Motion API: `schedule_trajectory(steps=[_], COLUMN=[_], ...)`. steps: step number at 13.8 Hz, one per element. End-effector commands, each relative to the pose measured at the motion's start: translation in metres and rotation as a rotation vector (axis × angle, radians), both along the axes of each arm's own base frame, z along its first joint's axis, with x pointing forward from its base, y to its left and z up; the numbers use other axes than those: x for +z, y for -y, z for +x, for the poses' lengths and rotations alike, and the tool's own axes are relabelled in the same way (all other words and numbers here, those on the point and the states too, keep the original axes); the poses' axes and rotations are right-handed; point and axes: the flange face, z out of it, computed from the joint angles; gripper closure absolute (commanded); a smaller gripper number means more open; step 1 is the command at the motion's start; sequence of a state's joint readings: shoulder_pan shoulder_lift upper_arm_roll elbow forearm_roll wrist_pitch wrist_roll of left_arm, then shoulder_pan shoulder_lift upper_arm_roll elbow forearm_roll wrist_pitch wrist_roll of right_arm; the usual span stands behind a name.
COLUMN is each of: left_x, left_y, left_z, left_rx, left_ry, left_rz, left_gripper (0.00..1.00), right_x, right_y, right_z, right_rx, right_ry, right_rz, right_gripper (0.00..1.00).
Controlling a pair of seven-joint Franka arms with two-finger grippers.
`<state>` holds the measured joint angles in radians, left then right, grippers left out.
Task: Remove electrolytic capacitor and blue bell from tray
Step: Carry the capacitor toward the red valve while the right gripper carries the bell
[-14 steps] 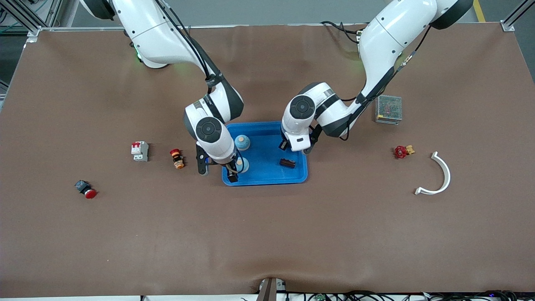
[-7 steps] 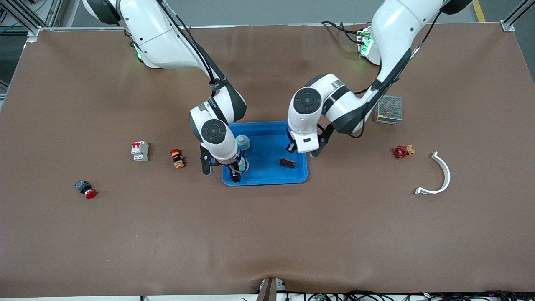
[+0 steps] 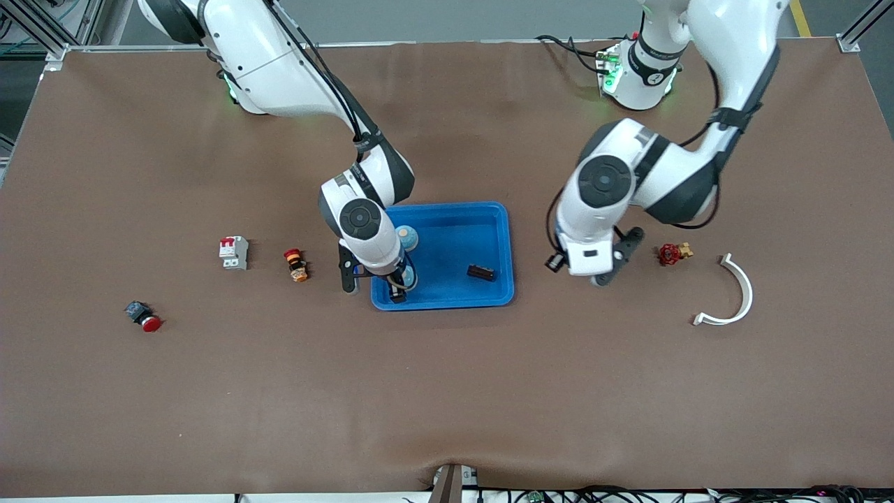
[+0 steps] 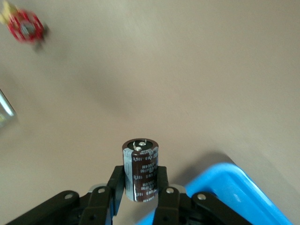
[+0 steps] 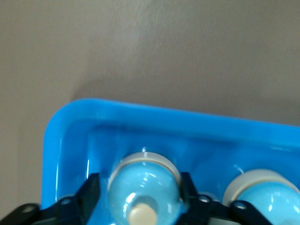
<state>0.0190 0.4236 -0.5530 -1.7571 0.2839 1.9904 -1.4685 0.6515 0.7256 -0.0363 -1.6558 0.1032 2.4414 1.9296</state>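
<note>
A dark brown capacitor [image 4: 140, 164] stands upright between the fingers of my left gripper [image 4: 139, 185], which is shut on it. That gripper [image 3: 592, 269] hangs over bare table between the blue tray [image 3: 503, 230] and a red valve [image 3: 669, 253]; the front view hides the capacitor under the hand. My right gripper [image 3: 399, 283] is down in the tray corner nearest the front camera, at the right arm's end. Its fingers are closing around a light blue bell [image 5: 145, 180]. A second bell [image 3: 405, 237] sits beside it in the tray.
A small dark part [image 3: 480, 272] lies in the tray. A white curved piece [image 3: 733, 293] lies toward the left arm's end. Toward the right arm's end are an orange button [image 3: 296, 265], a breaker [image 3: 234, 252] and a red push button [image 3: 143, 316].
My left arm has swung off the tray toward its own end of the table with the capacitor. My right gripper has begun to close its fingers around the bell in the tray.
</note>
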Motion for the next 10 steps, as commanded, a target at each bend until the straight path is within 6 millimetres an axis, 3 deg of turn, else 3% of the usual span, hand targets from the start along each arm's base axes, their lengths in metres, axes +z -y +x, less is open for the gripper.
schedule_trajectory(steps=[1,5,8,10], left_x=[-0.007,-0.039,-0.060,-0.073], left_y=[-0.057,-0.142,-0.167,-0.185], left_z=[0.006,0.017,0.021,0.028], left_rx=[-0.066,-0.123,-0.128,-0.139], left_ry=[-0.070,-0.148,-0.170,-0.156], left_rz=[0.007,-0.018,-0.022,-0.014], left_gripper=[1.00,1.00,1.00,1.00], right_x=[0.007,0.021,0.043,0.059], right_y=[-0.019,-0.032,-0.034,-0.019], right_z=[-0.003,-0.007,-0.005,0.004], right_rx=[0.016,0.052,0.260,0.456], right_ry=[0.014,0.018,-0.017,-0.116], right_rz=[0.028,0.047,0.032,0.002], right_gripper=[1.00,1.00,1.00,1.00])
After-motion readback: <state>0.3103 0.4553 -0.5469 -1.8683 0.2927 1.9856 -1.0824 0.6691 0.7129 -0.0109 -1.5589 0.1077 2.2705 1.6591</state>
